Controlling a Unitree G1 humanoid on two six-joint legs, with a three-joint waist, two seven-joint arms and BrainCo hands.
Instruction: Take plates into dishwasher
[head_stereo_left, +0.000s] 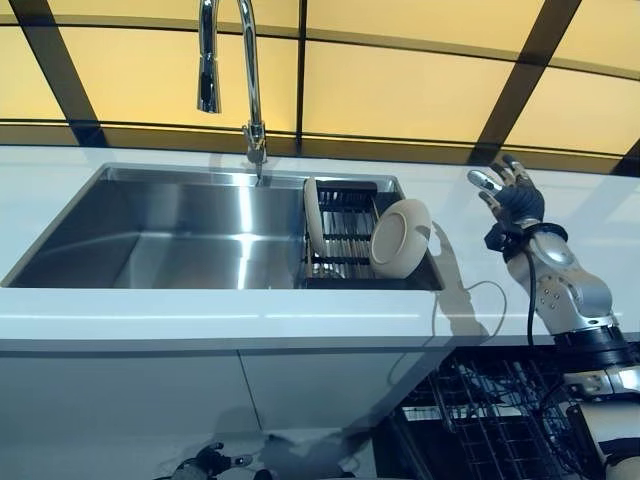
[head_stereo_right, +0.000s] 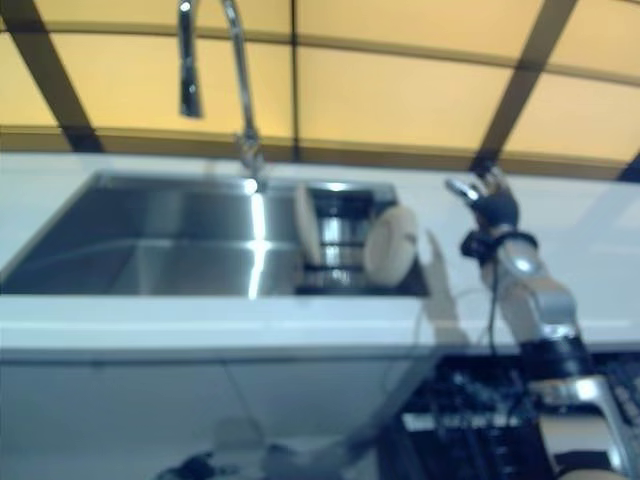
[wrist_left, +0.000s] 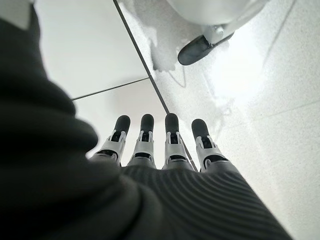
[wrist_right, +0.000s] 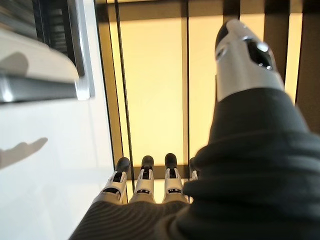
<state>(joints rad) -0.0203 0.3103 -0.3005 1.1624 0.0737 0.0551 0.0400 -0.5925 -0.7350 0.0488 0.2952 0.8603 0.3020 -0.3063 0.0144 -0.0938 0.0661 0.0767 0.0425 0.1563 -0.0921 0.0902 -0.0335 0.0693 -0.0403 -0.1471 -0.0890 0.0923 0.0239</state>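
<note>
A stainless steel sink (head_stereo_left: 150, 230) was seen set into a smooth white counter (head_stereo_left: 300, 320), with a curved chrome tap (head_stereo_left: 245, 70) at its back edge. A dark slatted rack (head_stereo_left: 345, 235) was seated in the right end of the sink. Two plates were stood on edge in it: a thin white plate (head_stereo_left: 314, 214) at the rack's left side, seen edge-on, and a round cream plate (head_stereo_left: 400, 238) at its right, tilted and leaning toward the counter (underside and foot ring turned to the camera).

The right hand (head_stereo_left: 510, 195) was held up above the counter, right of the rack and apart from the cream plate, fingers (wrist_right: 145, 182) straight and spread, nothing held. In its wrist view the yellow panelled wall (head_stereo_left: 420, 60) with dark bars, the white counter and a sliver of the sink edge could be made out past the fingertips.

The left hand (wrist_left: 160, 150) was held low, fingers straight in a row, empty; past them pale speckled floor (wrist_left: 270, 100) and white cabinet fronts (wrist_left: 90, 50) were seen. In the head views it was barely seen at the bottom edge, mostly cut off.

A black wire dishwasher basket (head_stereo_left: 490, 420) was seen below the counter at lower right, partly hidden by the right arm and cut off by the frame; its contents could not be made out.
</note>
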